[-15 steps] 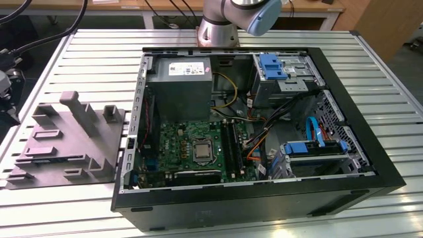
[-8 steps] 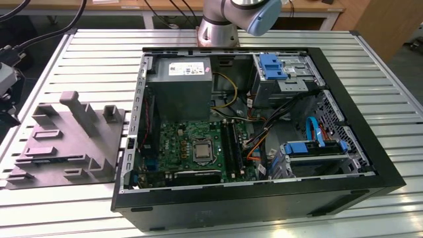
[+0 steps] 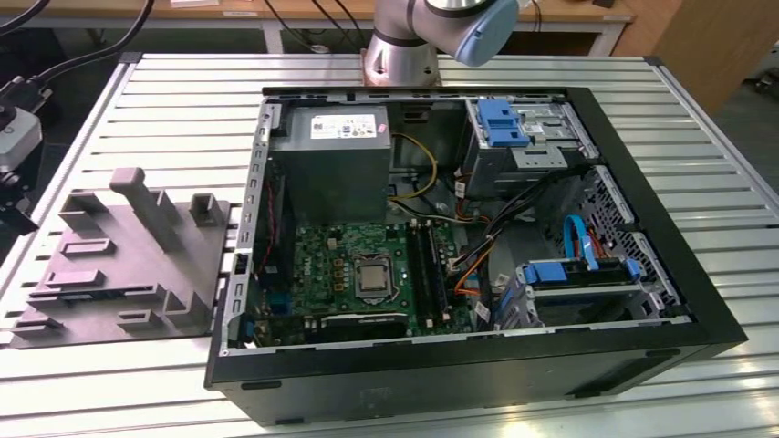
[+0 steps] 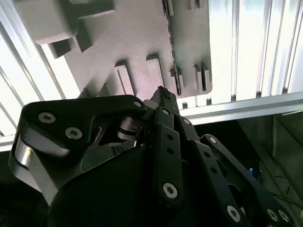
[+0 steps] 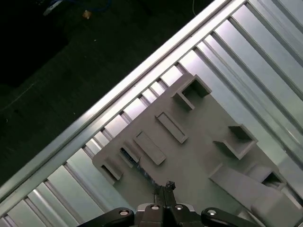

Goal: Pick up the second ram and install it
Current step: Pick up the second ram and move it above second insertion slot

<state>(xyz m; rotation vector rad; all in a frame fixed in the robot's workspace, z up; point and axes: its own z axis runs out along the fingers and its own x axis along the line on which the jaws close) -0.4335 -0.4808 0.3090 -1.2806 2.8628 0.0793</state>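
First wrist view: gripper [image 5: 164, 187] closed, fingertips together, pointing down above grey fixture tray [image 5: 199, 146].

1. A ribbed metal table [image 3: 182, 100] spreads out below the gripper [image 5: 164, 188] in both wrist views, its edge rail running past the tips.
2. A grey moulded holder [image 5: 203, 142] lies flat on the slats directly beneath the gripper.
3. An open computer case [image 3: 487, 383] rests on the table just beside the holder.
4. The arm's base [image 3: 402, 59] stands on the table behind the case.
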